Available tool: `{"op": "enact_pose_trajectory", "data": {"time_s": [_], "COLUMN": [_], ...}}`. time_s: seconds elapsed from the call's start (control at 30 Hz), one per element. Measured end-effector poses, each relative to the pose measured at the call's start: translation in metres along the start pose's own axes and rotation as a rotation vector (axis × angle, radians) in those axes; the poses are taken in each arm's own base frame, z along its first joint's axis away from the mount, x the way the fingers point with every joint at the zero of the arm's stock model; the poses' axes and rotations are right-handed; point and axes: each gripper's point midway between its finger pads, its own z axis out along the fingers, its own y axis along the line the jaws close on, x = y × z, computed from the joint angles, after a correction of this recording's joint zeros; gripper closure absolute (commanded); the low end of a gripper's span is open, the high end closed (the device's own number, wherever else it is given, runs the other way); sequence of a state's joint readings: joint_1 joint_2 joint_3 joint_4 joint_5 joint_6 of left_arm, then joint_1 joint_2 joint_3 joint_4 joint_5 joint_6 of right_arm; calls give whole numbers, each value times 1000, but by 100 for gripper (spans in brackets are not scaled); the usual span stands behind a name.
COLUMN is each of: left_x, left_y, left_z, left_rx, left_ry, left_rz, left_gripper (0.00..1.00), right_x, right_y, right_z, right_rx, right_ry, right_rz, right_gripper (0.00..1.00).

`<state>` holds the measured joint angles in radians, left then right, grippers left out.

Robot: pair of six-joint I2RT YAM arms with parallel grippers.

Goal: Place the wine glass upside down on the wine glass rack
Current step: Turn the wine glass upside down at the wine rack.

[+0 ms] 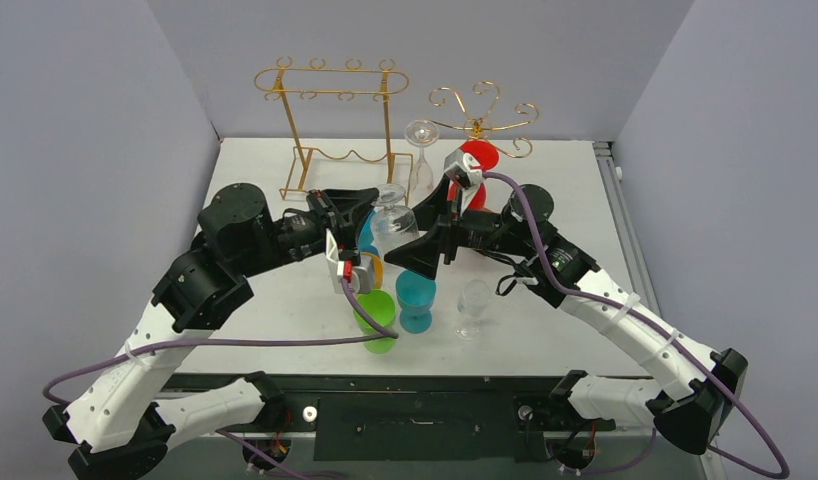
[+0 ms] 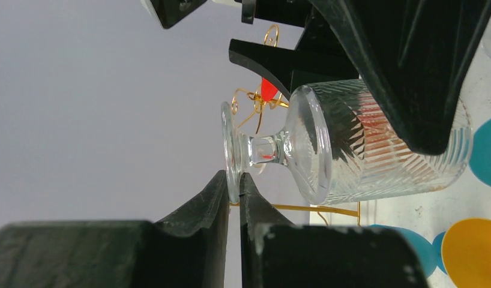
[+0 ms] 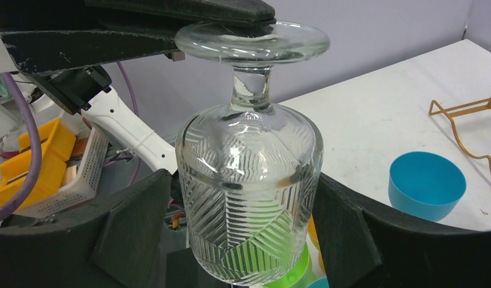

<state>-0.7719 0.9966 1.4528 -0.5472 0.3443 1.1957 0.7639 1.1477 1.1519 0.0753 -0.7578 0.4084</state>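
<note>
Clear, ribbed wine glass [image 3: 249, 198] (short stem) is inverted, foot uppermost, midair.

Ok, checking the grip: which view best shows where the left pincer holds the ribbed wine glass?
Left wrist view: the left pincer is shut on the foot's edge of the ribbed wine glass, seen side-on. The right wrist view shows the foot, contact partly hidden. Top view: the glass is small and distant.

Both arms meet mid-table, left arm [image 1: 200, 290] and right arm [image 1: 605, 295] bent inward. Left gripper [image 2: 233, 186] has its 2 fingers pinched tight on the wine glass [image 2: 315, 150] foot. Right gripper [image 3: 249, 240] is spread wide, 1 finger each side of the bowl.
</note>
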Motion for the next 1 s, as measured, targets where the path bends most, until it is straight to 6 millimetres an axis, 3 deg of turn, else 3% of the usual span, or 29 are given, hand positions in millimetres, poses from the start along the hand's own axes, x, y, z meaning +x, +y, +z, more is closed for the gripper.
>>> {"op": "enact_pose_trajectory", "data": {"time_s": [0.23, 0.37, 0.47, 0.5, 0.6, 0.67, 0.83, 1.0], "left_x": [-2, -6, -7, -7, -7, -9, -14, -16], "left_y": [3, 6, 8, 9, 12, 20, 43, 59], "left_z": [2, 1, 0, 1, 3, 4, 0, -4], "left_rx": [-23, -34, -44, -48, -63, -94, -190, -265], "left_ry": [-15, -23, -24, -26, -28, -32, -42, -40], "left_rz": [15, 21, 23, 21, 14, 25, 12, -26], "left_gripper": [100, 100, 97, 89, 49, 34, 12, 8], "right_x": [2, -1, -2, -3, -6, -7, -11, -38], "right_y": [2, 2, 0, -2, -8, -15, -49, -83], "right_z": [4, 4, 2, 0, -3, -5, -20, -45], "right_rx": [-28, -34, -34, -28, 12, 48, 193, 358], "right_ry": [-8, -17, -26, -29, -21, -5, 6, -44], "right_rz": [8, 0, -16, -26, -65, -84, -116, -174], "right_gripper": [24, 37, 52, 57, 66, 70, 76, 81]}}
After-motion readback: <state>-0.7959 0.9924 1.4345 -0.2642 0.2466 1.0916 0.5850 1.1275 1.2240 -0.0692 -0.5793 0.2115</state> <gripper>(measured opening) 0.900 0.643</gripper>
